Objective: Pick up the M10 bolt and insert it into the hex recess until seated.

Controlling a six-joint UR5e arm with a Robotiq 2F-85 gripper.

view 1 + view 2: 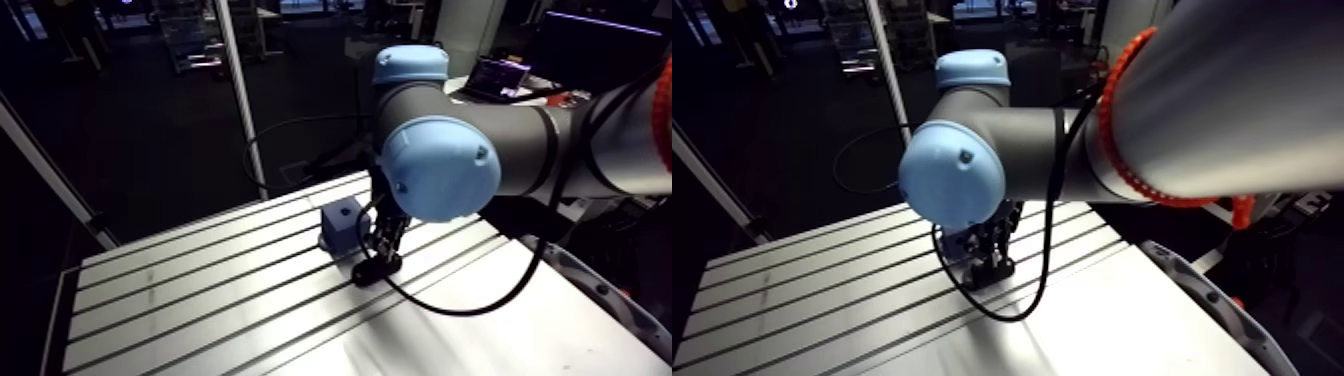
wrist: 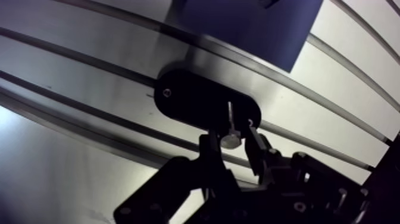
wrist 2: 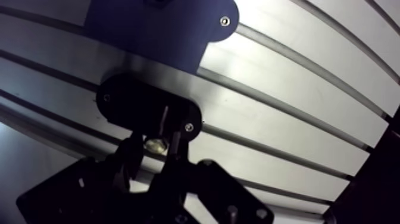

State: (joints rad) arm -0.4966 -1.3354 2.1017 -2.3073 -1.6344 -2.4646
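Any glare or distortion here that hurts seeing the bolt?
Arm view: glare washes the slotted aluminium table nearest the camera, and the dark gripper merges with the black oval plate beneath. Wrist view: straight slots bow into curves; the small silvery bolt shines against that black plate, easy to spot.

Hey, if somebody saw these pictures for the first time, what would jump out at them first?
Probably the big light-blue joint cap on the arm, filling the middle of the arm view above the slotted table. Next, in the wrist view, a bolt sticks up from a black oval plate right at the gripper, with a blue block just ahead of it.
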